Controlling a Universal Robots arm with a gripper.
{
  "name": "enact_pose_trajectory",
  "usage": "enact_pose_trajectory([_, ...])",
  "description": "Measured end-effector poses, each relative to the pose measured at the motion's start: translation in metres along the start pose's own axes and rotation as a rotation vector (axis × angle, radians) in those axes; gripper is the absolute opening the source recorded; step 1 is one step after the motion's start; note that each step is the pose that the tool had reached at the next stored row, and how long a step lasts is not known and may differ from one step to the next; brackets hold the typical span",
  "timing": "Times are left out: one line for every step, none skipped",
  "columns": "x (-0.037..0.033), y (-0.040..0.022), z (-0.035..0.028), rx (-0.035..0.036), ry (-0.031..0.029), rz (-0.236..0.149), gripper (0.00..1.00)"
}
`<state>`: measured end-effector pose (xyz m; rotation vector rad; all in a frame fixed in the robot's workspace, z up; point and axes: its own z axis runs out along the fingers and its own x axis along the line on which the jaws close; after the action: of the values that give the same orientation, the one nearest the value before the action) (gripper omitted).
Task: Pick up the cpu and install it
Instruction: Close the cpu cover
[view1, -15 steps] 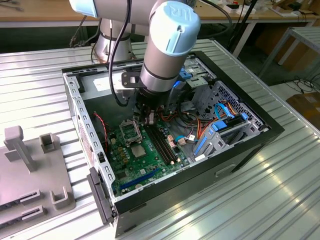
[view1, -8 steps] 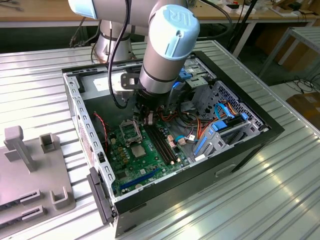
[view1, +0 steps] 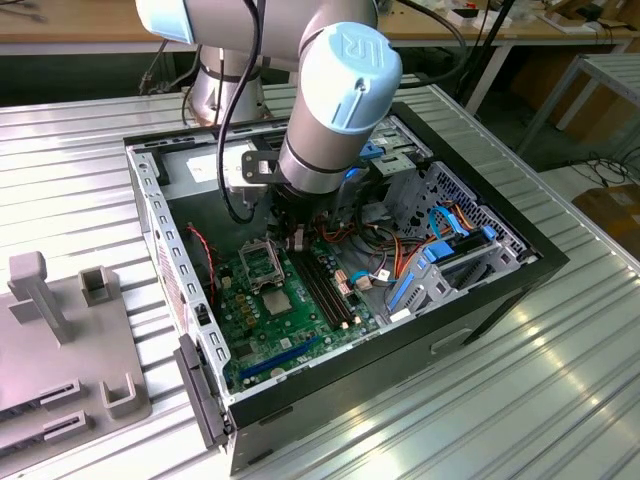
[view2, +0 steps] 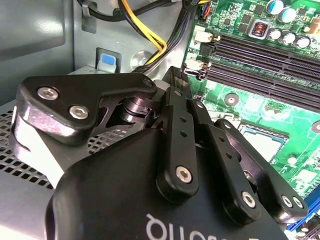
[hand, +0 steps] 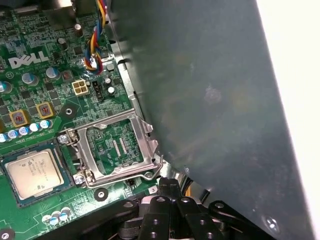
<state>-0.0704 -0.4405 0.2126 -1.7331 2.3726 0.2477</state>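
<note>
Inside the open computer case (view1: 420, 345), the cpu (hand: 35, 172) lies flat in the motherboard (view1: 255, 330) socket beside its open metal frame (hand: 117, 145); the gripper (hand: 169, 184) hangs clenched, empty.

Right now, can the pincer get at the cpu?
Probably yes. The cpu lies face up in the motherboard socket beside its open metal frame, with nothing on top of it. The pincer hangs close by, near the socket, with no cable between it and the cpu.
</note>
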Motion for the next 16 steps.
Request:
enact_pose_trajectory([0.0006,-0.0002,0.0004,-0.0001,0.0000,0.000,0.11])
enact_pose_trajectory([0.0009,-0.0002,0.0007,-0.0001,0.0001,0.000,0.11])
enact_pose_trajectory([0.0011,-0.0002,0.0009,-0.0001,0.0002,0.000,0.11])
enact_pose_trajectory([0.0015,0.0001,0.0011,-0.0001,0.0002,0.000,0.11])
enact_pose_trajectory([0.0017,0.0005,0.0013,-0.0001,0.0001,0.000,0.11])
enact_pose_trajectory([0.0020,0.0010,0.0014,-0.0001,0.0002,0.000,0.11])
enact_pose_trajectory([0.0022,0.0014,0.0016,-0.0002,0.0002,0.000,0.11])
enact_pose_trajectory([0.0025,0.0019,0.0018,-0.0002,0.0003,0.000,0.11])
enact_pose_trajectory([0.0028,0.0025,0.0021,-0.0003,0.0003,0.000,0.11])
enact_pose_trajectory([0.0032,0.0029,0.0022,-0.0003,0.0004,0.000,0.11])
enact_pose_trajectory([0.0037,0.0031,0.0021,-0.0004,0.0005,-0.001,0.11])
enact_pose_trajectory([0.0040,0.0033,0.0021,-0.0003,0.0003,-0.001,0.11])
enact_pose_trajectory([0.0042,0.0034,0.0021,-0.0003,0.0004,-0.001,0.11])
enact_pose_trajectory([0.0043,0.0035,0.0020,-0.0002,0.0005,-0.001,0.11])
enact_pose_trajectory([0.0044,0.0035,0.0020,-0.0002,0.0006,-0.001,0.11])
enact_pose_trajectory([0.0045,0.0035,0.0020,-0.0002,0.0007,-0.001,0.11])
